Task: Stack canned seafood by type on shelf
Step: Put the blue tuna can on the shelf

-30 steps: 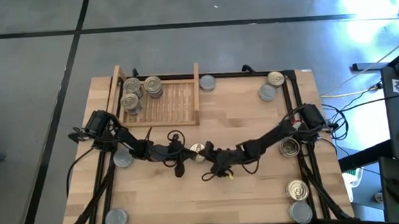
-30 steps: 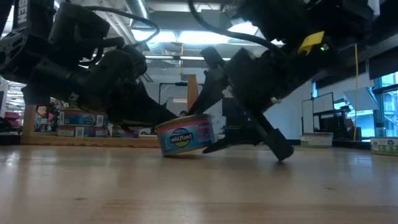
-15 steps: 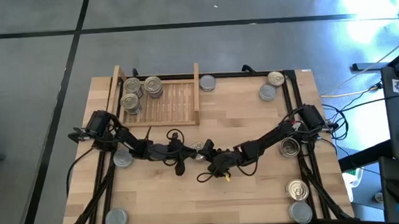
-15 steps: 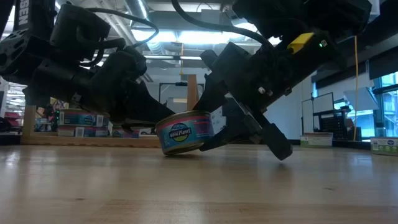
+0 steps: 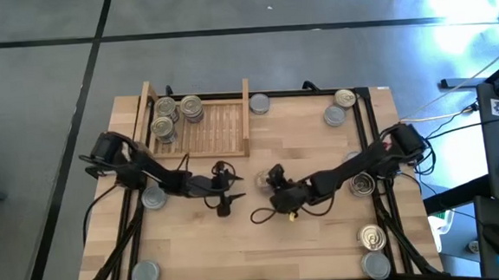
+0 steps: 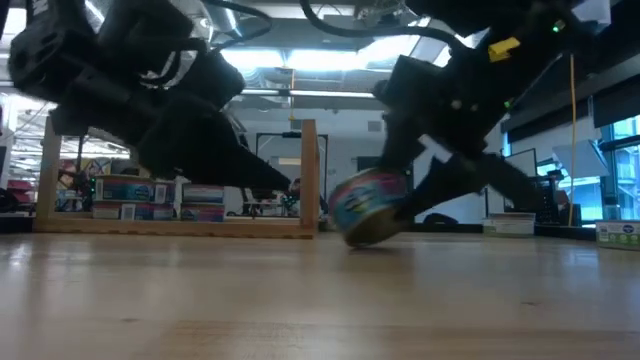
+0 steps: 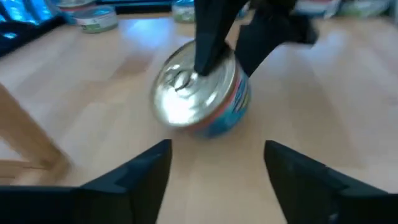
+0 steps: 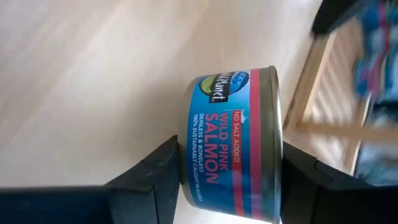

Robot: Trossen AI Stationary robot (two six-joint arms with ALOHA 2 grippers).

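A tin of the canned seafood (image 8: 231,134) with a blue and pink salmon label and a shiny pull-tab top (image 7: 186,93) sits in my right gripper (image 5: 274,178), a little right of the table's middle. My left gripper (image 7: 217,155) stands open just left of that tin (image 5: 277,175), touching nothing. The light-wood shelf (image 5: 218,129) lies at the far left with a few tins (image 5: 172,117) stacked at its left end. My right gripper pinches the tin between its two fingers. One finger (image 7: 208,43) lies across the shiny top face (image 7: 180,81); the other (image 8: 158,177) is on the opposite flat end. The tin (image 6: 368,205) is tilted well over. Whether its lower rim touches the table, I cannot tell.
Loose tins stand around the table: one right of the shelf (image 5: 259,104), two at the far right (image 5: 339,106), two beside the right arm (image 5: 361,183), two at the near right (image 5: 373,250), and two on the left (image 5: 153,198) (image 5: 145,272). Cables trail below both grippers.
My left gripper has opened and risen a little. My right gripper has closed on the tin and carried it a short way toward the right. The tin was already slightly tilted before and is now tipped further over.
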